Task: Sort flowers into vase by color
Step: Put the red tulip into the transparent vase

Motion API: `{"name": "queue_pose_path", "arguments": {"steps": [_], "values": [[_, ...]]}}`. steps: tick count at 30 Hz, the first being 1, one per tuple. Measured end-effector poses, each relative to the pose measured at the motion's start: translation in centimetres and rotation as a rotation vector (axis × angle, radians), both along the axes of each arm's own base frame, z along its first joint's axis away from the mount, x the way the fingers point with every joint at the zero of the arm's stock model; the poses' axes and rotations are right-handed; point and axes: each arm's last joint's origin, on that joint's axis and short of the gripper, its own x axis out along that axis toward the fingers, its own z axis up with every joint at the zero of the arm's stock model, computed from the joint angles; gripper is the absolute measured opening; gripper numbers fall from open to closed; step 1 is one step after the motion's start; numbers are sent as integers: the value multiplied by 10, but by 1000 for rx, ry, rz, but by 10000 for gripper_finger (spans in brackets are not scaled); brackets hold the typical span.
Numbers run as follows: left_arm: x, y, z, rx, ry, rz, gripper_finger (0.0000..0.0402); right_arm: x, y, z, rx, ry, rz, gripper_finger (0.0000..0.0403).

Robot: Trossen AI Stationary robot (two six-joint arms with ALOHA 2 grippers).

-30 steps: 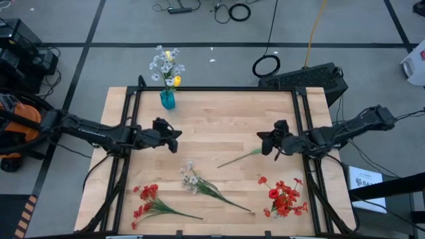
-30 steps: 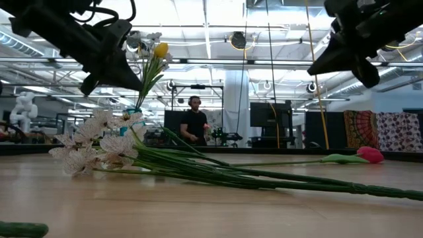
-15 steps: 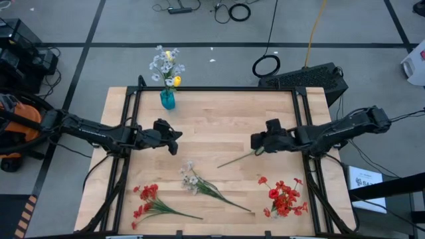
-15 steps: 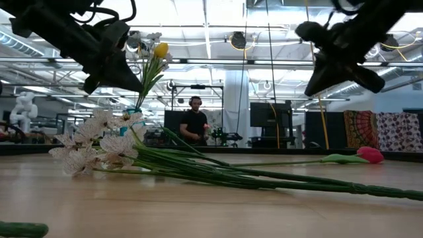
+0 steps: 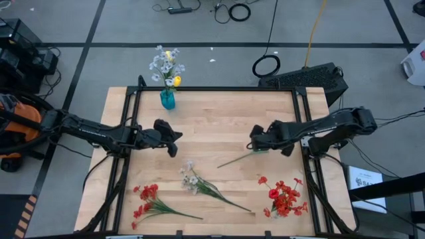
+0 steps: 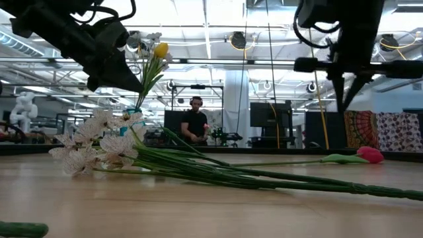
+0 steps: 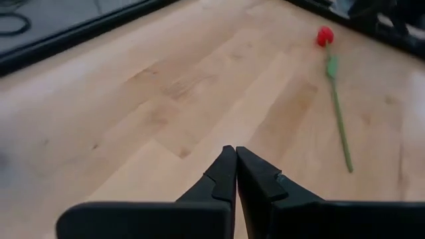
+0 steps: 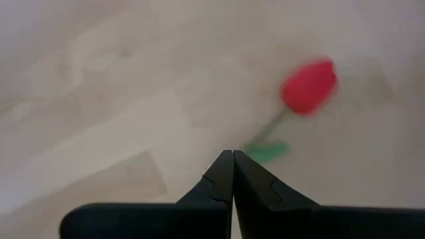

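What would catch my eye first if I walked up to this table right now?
Probably the teal vase at the table's far edge, already holding white and yellow flowers. Next, the right gripper, shut, hanging over the head of a lone red tulip mid-table. The left gripper waits, shut, while red sprays and white blossoms lie along the near side.

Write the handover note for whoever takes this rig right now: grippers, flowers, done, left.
Left gripper: shut, empty, hovering left of centre.
Right gripper: shut, empty, above the red tulip lying on the table right of centre.
Vase, far edge: holds white blossoms and yellow tulips.
On the table: white sprig near centre front, red spray front left, red cluster front right.
Done: some white and yellow flowers placed.
Left: everything lying on the table.
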Motion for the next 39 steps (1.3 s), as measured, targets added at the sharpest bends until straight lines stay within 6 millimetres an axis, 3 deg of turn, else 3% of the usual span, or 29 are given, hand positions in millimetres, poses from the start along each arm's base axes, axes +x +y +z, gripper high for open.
{"name": "queue_pose_path", "arguments": {"steps": [8,25,35,39], "values": [[0,-3,-1,2,38,-117,19,6,4,-17,129,59,-183,11],[-3,-3,-5,-1,87,-125,20,20,-10,-48,186,24,-255,137],[-3,-3,-5,-2,87,-124,20,9,-14,-82,271,-41,-264,143],[-3,-3,-5,-2,86,-124,20,5,-14,-87,266,-36,-182,123]]}}
